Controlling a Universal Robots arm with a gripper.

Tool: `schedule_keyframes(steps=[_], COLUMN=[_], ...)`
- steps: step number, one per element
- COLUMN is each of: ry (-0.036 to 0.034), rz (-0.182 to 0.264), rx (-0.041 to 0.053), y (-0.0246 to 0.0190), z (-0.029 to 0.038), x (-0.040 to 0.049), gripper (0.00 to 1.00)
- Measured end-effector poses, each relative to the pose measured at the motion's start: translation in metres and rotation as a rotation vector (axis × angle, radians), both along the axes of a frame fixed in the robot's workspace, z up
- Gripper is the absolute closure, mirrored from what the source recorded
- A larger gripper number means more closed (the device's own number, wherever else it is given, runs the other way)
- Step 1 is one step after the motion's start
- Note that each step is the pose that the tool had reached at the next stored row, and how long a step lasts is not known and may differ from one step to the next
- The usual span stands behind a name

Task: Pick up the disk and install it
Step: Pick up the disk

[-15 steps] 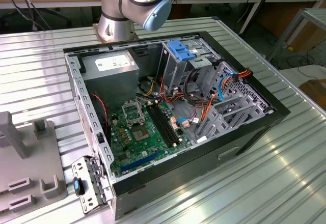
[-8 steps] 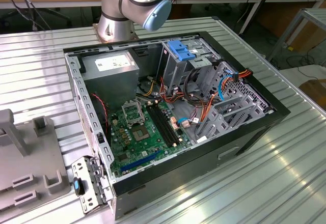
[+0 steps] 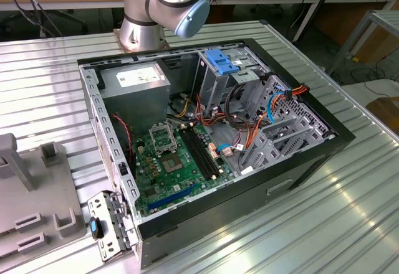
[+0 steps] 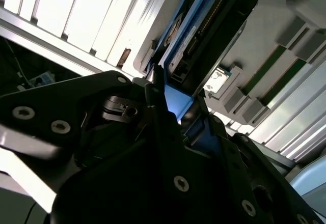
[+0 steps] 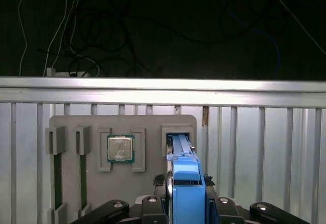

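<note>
Disk (image 5: 181, 151) | upright in slot of grey tray (image 5: 153, 123), far end hidden | hand (image 5: 187, 183) clamped on it, partly cropped

Bright, even light in the exterior view, with sheen along the surface (image 3: 349, 218). Blown-out glare on it in the second wrist view, claw (image 4: 175, 102) in deep shadow. Near-black background in the first wrist view, disk (image 5: 186, 175) vivid blue.

The disk (image 5: 184, 175) wears smooth blue plastic; the table (image 3: 336, 224) is glossy metal.

Slatted metal table (image 3: 349, 212): open computer case (image 3: 249, 194), grey fixture tray (image 3: 50, 187).
</note>
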State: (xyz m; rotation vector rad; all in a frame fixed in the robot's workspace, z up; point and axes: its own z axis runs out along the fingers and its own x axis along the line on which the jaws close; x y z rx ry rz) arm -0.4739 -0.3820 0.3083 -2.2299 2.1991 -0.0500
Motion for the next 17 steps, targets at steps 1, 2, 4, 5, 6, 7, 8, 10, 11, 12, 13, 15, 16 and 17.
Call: schedule_keyframes(steps=[1,2,4,5,6,7,8,10,11,12,13,15,16,17], ry=[0.0000,0.0000,0.0000,0.0000,-0.0002,0.0000,0.0000,-0.0001,-0.0001,-0.0001,-0.0002,0.0000,0.0000,0.0000], rz=[-0.004,-0.004,-0.005,-0.005,-0.005,-0.005,-0.005,-0.005,-0.005,-0.005,-0.005,-0.005,-0.005,-0.005], rx=[0.0001,0.0000,0.0000,0.0000,0.0001,0.0000,0.0000,0.0000,0.0000,0.0000,0.0000,0.0000,0.0000,0.0000], y=[0.0000,0.0000,0.0000,0.0000,0.0000,0.0000,0.0000,0.0000,0.0000,0.0000,0.0000,0.0000,0.0000,0.0000], z=[0.0000,0.0000,0.0000,0.0000,0.0002,0.0012,0.0019,0.0033,0.0039,0.0047,0.0047,0.0048,0.0049,0.0049], x=[0.0000,0.0000,0.0000,0.0000,0.0000,0.0000,0.0000,0.0000,0.0000,0.0000,0.0000,0.0000,0.0000,0.0000], gripper=[0.63,0.63,0.63,0.63,0.63,0.63,0.63,0.63,0.63,0.63,0.63,0.63,0.63,0.63])
